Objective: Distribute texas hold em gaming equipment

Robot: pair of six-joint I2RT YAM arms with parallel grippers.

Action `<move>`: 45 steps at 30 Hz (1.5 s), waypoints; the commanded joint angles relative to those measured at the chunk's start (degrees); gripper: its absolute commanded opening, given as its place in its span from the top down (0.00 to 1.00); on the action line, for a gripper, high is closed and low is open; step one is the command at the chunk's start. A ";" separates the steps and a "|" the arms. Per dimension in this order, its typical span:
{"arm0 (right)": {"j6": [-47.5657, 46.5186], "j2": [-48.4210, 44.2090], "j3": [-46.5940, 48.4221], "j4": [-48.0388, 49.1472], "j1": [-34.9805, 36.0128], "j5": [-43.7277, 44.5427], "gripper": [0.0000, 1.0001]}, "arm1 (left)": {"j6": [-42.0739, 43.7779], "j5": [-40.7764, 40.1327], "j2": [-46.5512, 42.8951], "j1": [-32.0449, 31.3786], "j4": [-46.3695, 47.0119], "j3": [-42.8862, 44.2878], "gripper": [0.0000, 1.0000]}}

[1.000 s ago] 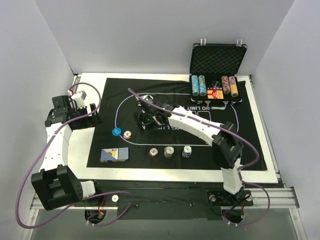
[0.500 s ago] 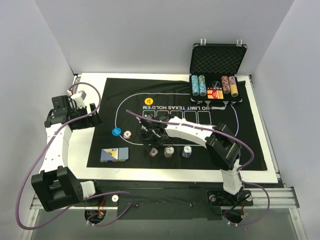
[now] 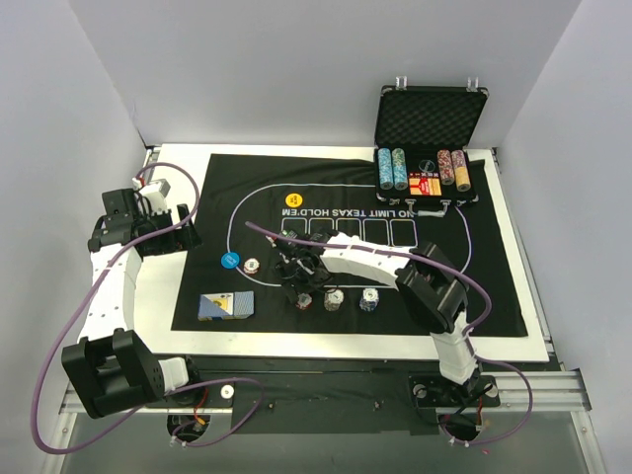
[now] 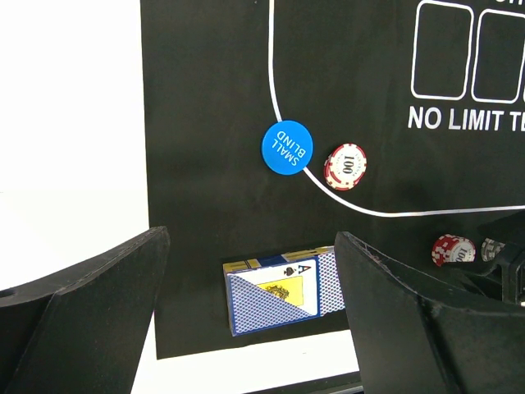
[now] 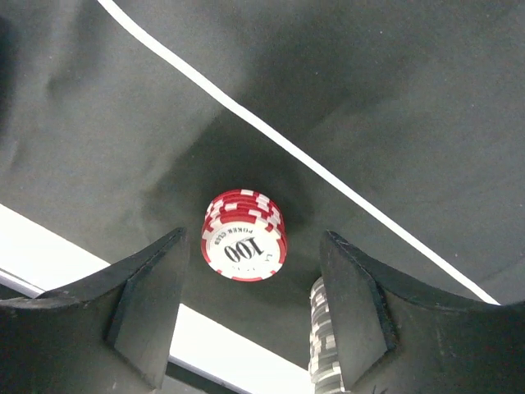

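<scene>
- At the near edge of the mat (image 3: 494, 296), the right gripper (image 3: 300, 286) hangs spread around the red chip stack (image 5: 244, 238), neither jaw touching it. An off-centre squeeze could shear or topple it.
- Just beside, the grey stack (image 5: 322, 345) stands close to one jaw — a brush would scatter it.
- Farther off to the left, the left gripper (image 4: 252, 238) hangs wide open and empty, well apart from the playing cards (image 4: 283, 289).

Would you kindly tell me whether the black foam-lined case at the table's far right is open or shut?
Open: the black foam-lined case has its foam lining standing upright at the back, and the rows of striped poker chips inside are uncovered.
</scene>
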 commanded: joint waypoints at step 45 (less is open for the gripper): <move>-0.62 -0.94 2.66 -3.89 -0.45 -0.96 0.52 | 1.16 -0.31 -1.23 0.35 0.70 1.56 0.07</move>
